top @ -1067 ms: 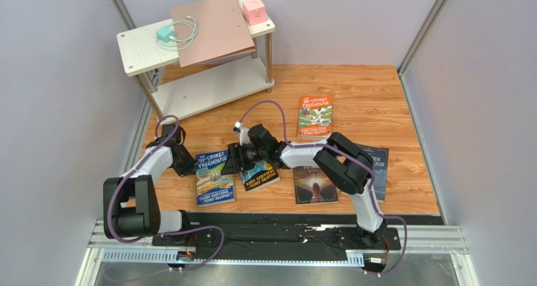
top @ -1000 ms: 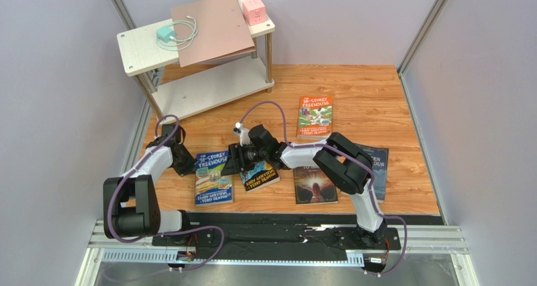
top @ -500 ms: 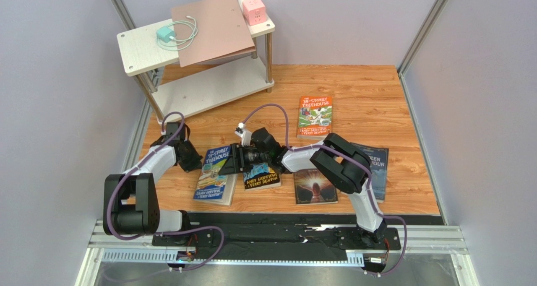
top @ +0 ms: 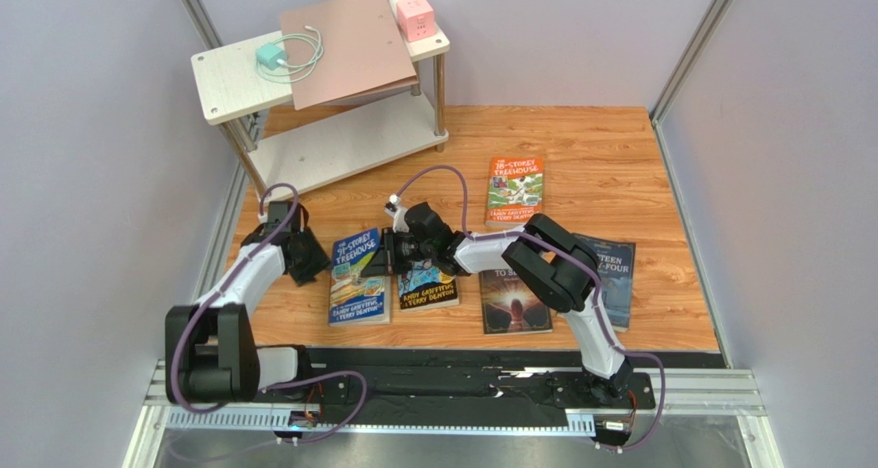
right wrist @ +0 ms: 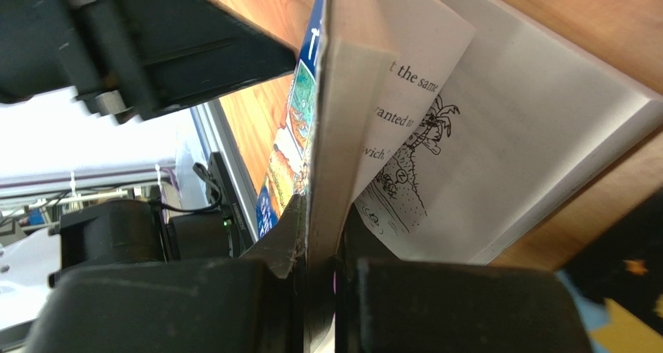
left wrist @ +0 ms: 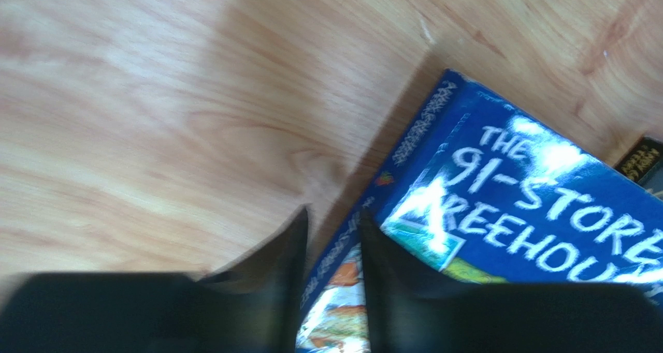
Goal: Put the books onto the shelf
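A blue "91-Storey Treehouse" book (top: 361, 278) lies on the orange wood floor between both arms. My right gripper (top: 395, 250) is shut on its right edge, pinching the cover and some pages (right wrist: 327, 135) between the fingers, and the cover is lifted off a printed page. My left gripper (left wrist: 331, 221) stands slightly open at the book's spine (left wrist: 412, 135), one finger over the floor and one over the cover. Another Treehouse book (top: 428, 286), a dark book (top: 514, 303), a grey-blue one (top: 613, 272) and an orange one (top: 514, 191) lie flat. The shelf (top: 222, 82) stands at the back left.
On the shelf's top board lie a pinkish-brown board (top: 345, 46), a pink cube (top: 415, 15) and a teal charger with its cable (top: 276, 56). The lower board (top: 340, 144) is bare. Grey walls close in both sides, and a metal rail (top: 453, 391) runs along the front.
My left gripper has opened off the blue book's left edge. My right gripper has closed on the book's right edge. The book has shifted slightly right and straightened.
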